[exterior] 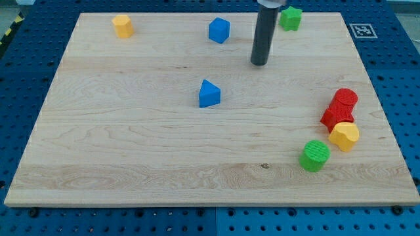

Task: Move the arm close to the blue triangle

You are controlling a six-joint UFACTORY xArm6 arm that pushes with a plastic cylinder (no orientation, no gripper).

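Hovering my tip up and to the right of the blue triangle, well apart.
Eight blocks on the wooden board: two blue, two green, two red, two yellow; there is no claw, only a rod.

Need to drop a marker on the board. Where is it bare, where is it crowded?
Bare: the whole view's left half below the yellow block, left of the blue triangle; also the bottom strip left of the green cylinder. Crowded: the right edge, where two red blocks, a yellow block and the green cylinder bunch. My tip stands up-right of the triangle, apart.
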